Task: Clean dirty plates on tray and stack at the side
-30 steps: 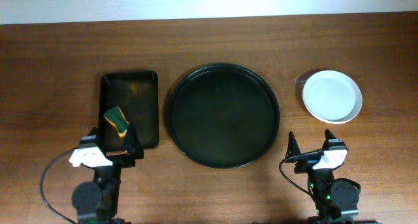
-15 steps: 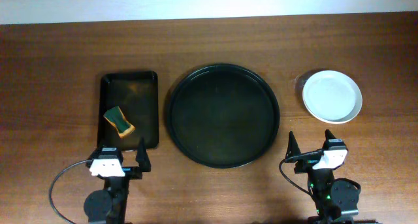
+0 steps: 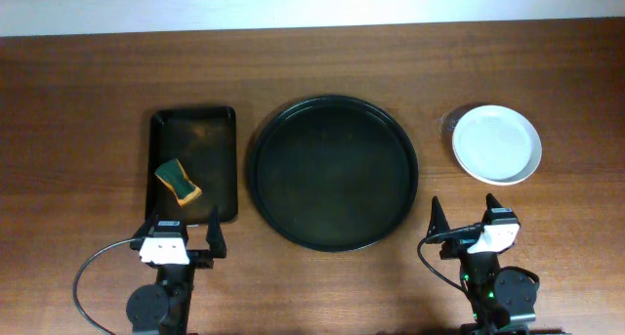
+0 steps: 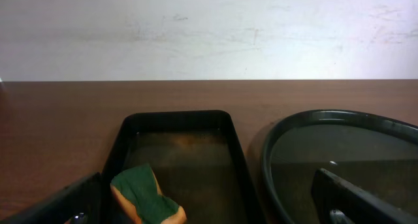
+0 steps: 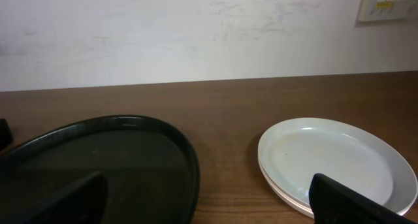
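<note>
Your left pincer [image 3: 183, 228] sits at the near edge of the bench [image 3: 88, 101], just below the small tray [image 3: 210, 145]. Its fingers are spread wide and pinch nothing. From the left wrist view, both fingers show at the bottom corners, with the small tray's near end between them.

A green and orange sponge [image 3: 178, 181] lies in the small tray, in its near left part, turned at an angle to the sides. It is apart from the left pincer.

The tray [image 3: 332, 174] lies at the middle of the bench, just right of the small tray, with a narrow strip of wood between the two. Its black floor is bare.

The plates [image 3: 496, 144] are on the bench to the right of the tray, well clear of its rim. They are stacked one on another. From the right wrist view you can see more than one rim at the stack's near edge, but you cannot count them for sure. The top plate looks plain white.

Your right pincer [image 3: 465, 213] is at the near edge too, below the gap between tray and plates. Its fingers are spread and hold nothing, and it touches neither.

A pale wall [image 4: 209, 28] stands behind the far edge of the bench.
</note>
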